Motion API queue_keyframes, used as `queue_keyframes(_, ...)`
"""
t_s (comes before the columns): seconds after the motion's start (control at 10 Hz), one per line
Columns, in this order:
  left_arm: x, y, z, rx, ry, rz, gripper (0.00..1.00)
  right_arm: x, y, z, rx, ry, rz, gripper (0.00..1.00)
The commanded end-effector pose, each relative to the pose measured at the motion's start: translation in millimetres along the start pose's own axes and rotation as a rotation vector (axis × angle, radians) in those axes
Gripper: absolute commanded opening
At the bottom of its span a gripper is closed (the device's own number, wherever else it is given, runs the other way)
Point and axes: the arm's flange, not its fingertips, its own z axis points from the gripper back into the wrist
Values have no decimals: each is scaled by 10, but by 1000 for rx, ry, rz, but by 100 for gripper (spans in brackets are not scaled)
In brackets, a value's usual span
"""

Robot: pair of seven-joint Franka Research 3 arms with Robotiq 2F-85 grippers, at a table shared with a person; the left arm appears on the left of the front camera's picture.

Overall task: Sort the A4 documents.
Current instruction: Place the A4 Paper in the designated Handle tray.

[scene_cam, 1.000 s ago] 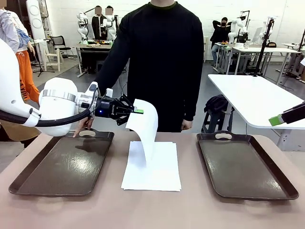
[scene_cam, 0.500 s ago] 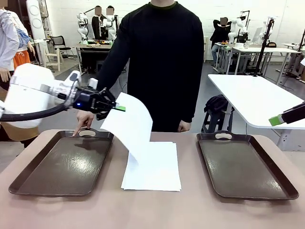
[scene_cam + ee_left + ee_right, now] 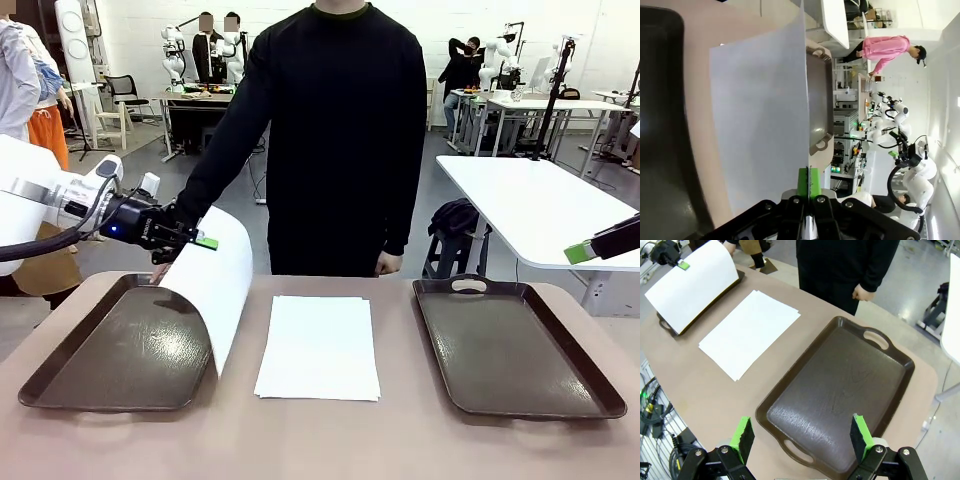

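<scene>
Trouble is waiting mostly in the grip. The left hand (image 3: 203, 241) is pinching a single sheet (image 3: 212, 290) by a thin strip of its top edge, with its pads fully closed on the paper. The sheet is arching down over the right side of the left tray (image 3: 90, 350). It is hanging just beside the stack (image 3: 320, 350), which is lying flat in the middle of the counter (image 3: 320, 440). I cannot tell whether the sheet's lower edge is touching the tray rim.

The right hand (image 3: 801, 429) is hovering wide open above the right tray (image 3: 840, 390), holding nothing.

With so little paper between the pads, a quick swing could be enough to pull the sheet free. Released from up here, the limp, curled sheet would probably sail sideways. It could end up draped over the tray's rim or partly back on the stack.

Lowered too steeply, the trailing edge could be catching on the tray wall, so the sheet would be buckling or creasing rather than lying flat.

The person's arm (image 3: 220, 165) is reaching down behind the left hand. It seems to be ending near the tray's far handle, though that spot is mostly hidden. A descent there could be bumping into it.
</scene>
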Motion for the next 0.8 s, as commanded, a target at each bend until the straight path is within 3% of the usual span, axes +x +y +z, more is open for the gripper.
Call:
queue_keyframes(0.0, -62, -15, 33, 31, 50, 2, 1, 0, -3, -14, 1, 1, -7, 100)
queue_keyframes(0.4, -31, 319, 222, 40, 68, -40, 1, 0, -3, -14, 1, 1, -7, 100)
queue_keyframes(0.7, 44, 662, 340, 182, 26, -7, 1, 0, -3, -14, 1, 1, -7, 100)
